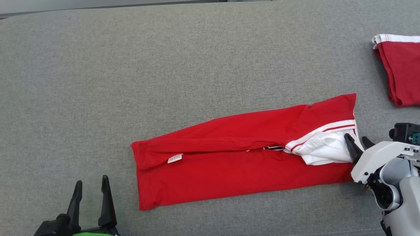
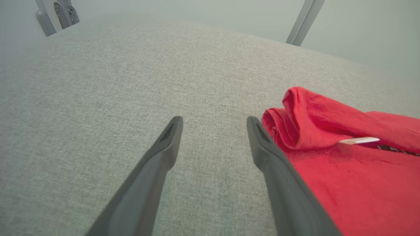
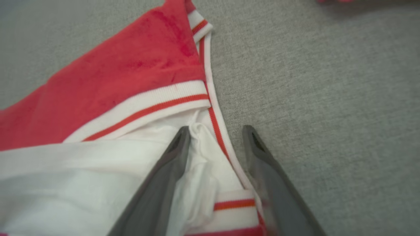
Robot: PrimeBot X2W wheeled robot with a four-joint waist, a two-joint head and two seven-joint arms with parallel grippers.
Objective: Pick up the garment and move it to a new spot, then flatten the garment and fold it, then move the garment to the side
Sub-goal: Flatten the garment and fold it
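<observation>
Red shirt (image 1: 229, 170) with white striped trim flat toward the table's (image 1: 131, 65) near right, already folded lengthwise into a long strip. Right end effector (image 1: 357, 141) open at the collar end, one finger over the white inner cloth, the other over bare table. Left end effector (image 1: 92, 182) open and empty, just off the strip's other end by the near edge. Probably left to do: crosswise folds, then the move aside, perhaps beside the folded red garment (image 1: 400, 72) at the right edge.

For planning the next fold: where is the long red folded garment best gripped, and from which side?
Probably the white-striped collar end of the red garment, from the robot's right: that edge lies loose and layered, and the open right pincer straddles it.
</observation>
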